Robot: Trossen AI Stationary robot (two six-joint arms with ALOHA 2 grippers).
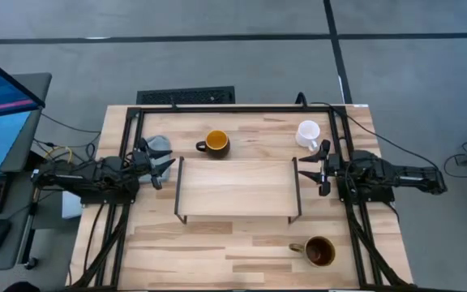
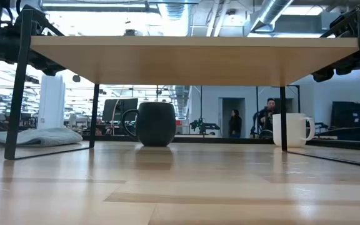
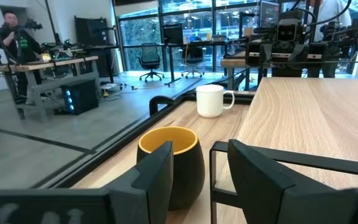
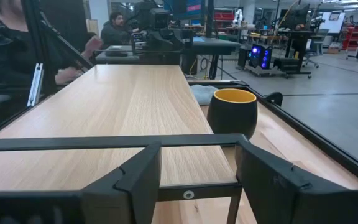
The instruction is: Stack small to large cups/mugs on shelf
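Both grippers hold nothing. The left gripper (image 1: 166, 169) is partly open at one end of the shelf (image 1: 237, 186); the dark mug (image 1: 216, 143) stands just beyond its fingertips. The right gripper (image 1: 308, 169) is partly open at the other end, the white mug (image 1: 307, 133) close beside, the olive mug (image 1: 319, 251) farther away.

The shelf (image 1: 237, 182) top is bare wood, open from above. Its ends are flanked closely by the left gripper (image 1: 163, 166) and the right gripper (image 1: 313, 173), both with fingers apart. Behind it stand the dark mug (image 1: 216, 143) and the white mug (image 1: 307, 133); the olive-brown mug (image 1: 319, 251) stands at the table's front right. A grey cloth (image 1: 159, 145) lies beside the left gripper.
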